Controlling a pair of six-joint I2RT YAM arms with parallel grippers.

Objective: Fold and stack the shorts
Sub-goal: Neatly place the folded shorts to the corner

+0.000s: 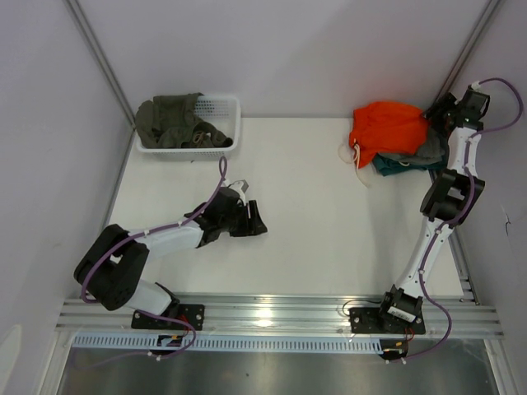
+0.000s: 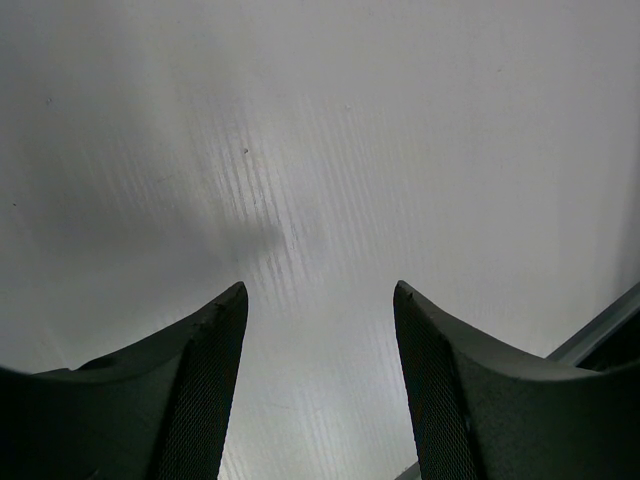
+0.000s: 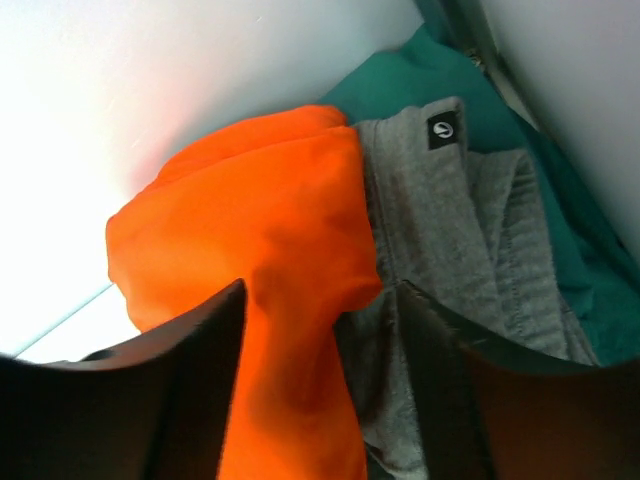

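Note:
The bright orange shorts [image 1: 387, 123] lie bunched at the far right of the table, on top of a grey garment [image 1: 430, 148] and a teal garment [image 1: 394, 164]; their white drawstring [image 1: 356, 156] trails off to the left. My right gripper [image 1: 436, 111] is at the pile's right edge. In the right wrist view this gripper [image 3: 322, 290] is open, with a fold of the orange shorts [image 3: 260, 200] and some grey cloth [image 3: 440, 230] between the jaws. My left gripper [image 1: 257, 220] is open and empty over bare table [image 2: 320, 150].
A white basket [image 1: 226, 103] holding an olive-green garment [image 1: 169, 119] stands at the back left. The teal garment [image 3: 400, 90] lies against the right wall. A metal rail [image 1: 280, 309] runs along the near edge.

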